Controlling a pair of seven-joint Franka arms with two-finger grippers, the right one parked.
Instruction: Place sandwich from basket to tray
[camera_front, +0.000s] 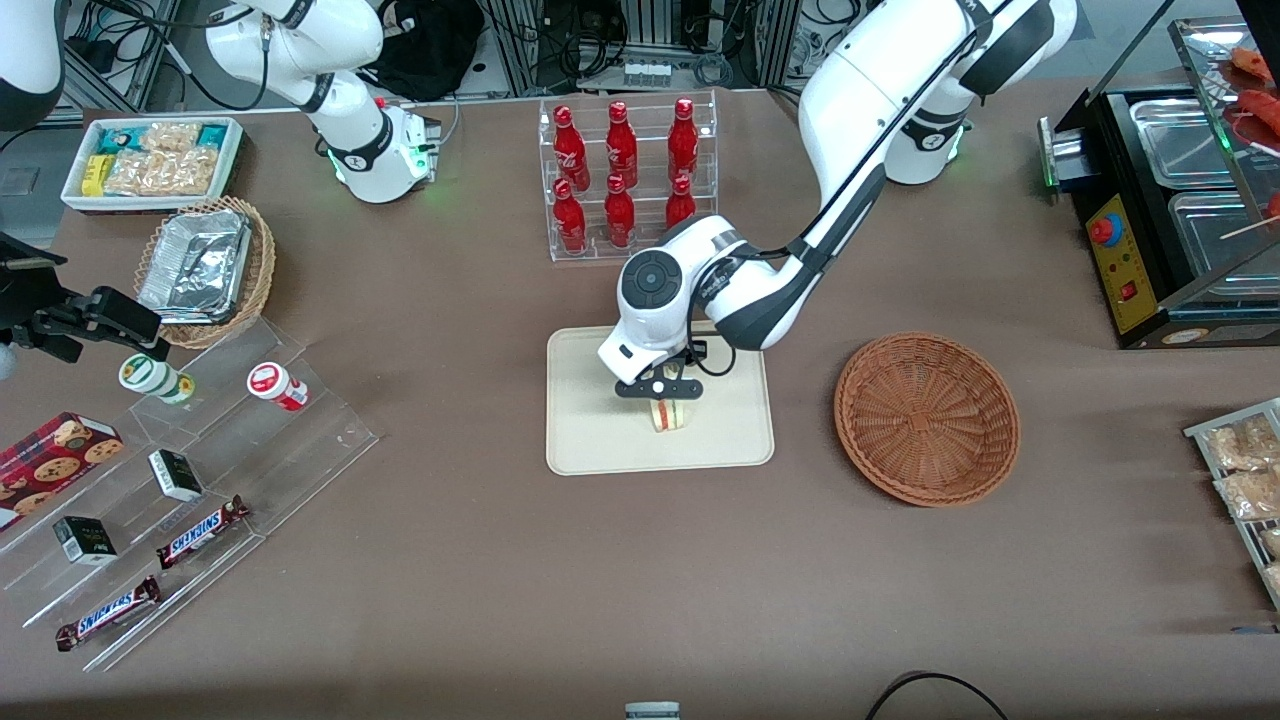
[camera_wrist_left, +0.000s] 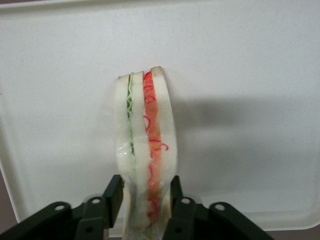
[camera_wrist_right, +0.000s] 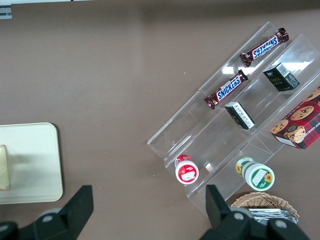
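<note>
One triangular white-bread sandwich (camera_wrist_left: 145, 150) with green and red-orange filling stands on edge on the single cream rectangular tray (camera_front: 590, 440), pinched between the two fingers (camera_wrist_left: 114, 195) of the black gripper (camera_front: 663, 400). One round reddish-brown wicker basket (camera_front: 927, 417) lies beside the tray, holding nothing. Six red bottles (camera_front: 620, 170) stand farther back.

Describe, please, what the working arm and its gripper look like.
The left arm is glossy white with dark grey joint sections and a round grey cap with buttons near the wrist. A black cable runs along it. Its gripper, over the tray, has black fingers with screw holes.
</note>
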